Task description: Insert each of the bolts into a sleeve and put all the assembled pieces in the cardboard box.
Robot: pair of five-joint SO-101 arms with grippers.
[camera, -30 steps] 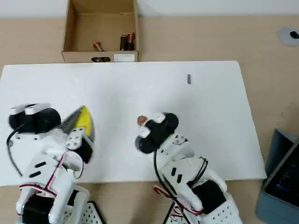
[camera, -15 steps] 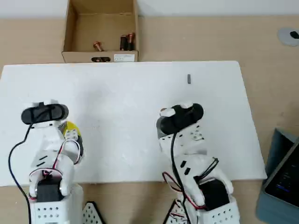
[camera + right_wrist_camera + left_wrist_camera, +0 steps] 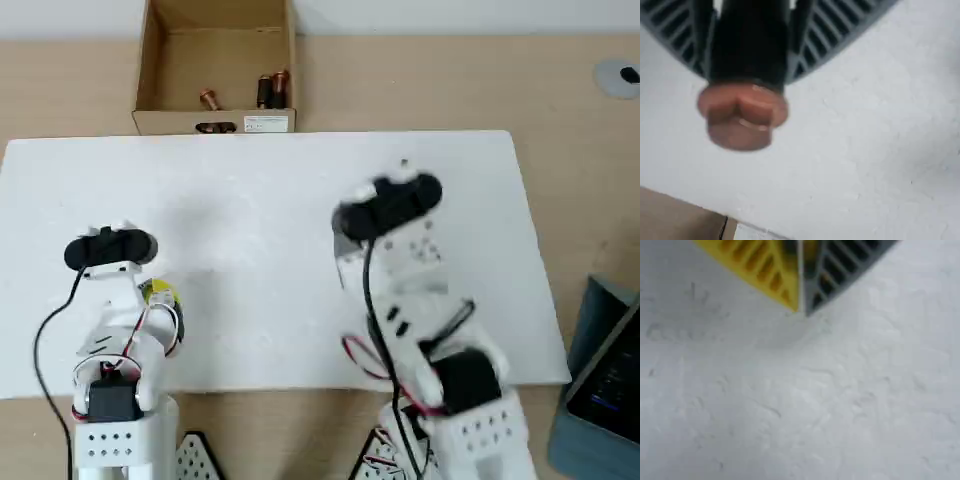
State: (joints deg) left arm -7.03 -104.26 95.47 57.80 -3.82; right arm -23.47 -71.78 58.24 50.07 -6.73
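Assembled piece (image 3: 745, 95): one in hand, others boxed.

Bench (image 3: 560, 90), light wood, carries a white mat (image 3: 250, 200) that covers most of the working area.

Cardboard box (image 3: 143, 70) sits open on the bench at the mat's far edge, toward the left. Finished pieces (image 3: 272, 90) lie inside against its near wall.

Right gripper (image 3: 749, 75) hangs over the mat right of centre, well apart from the box. It is clamped on the assembled piece, with one finger on each side of the sleeve (image 3: 749, 35).

Left gripper (image 3: 801, 305) hangs low over the mat on the left. Its yellow and grey tips are pressed together with nothing between them.

Handling, by judgement: small, rigid, probably light but dense metal. The sleeve wall looks smooth, so it could slip or twist in a loose pinch. The mid-sleeve is the sound place to hold. The bolt may slide out if the piece is tipped head-down.

Looks: matte black cylindrical sleeve, with a copper-coloured flanged hex bolt head (image 3: 742, 120) projecting from the end beyond the fingers.
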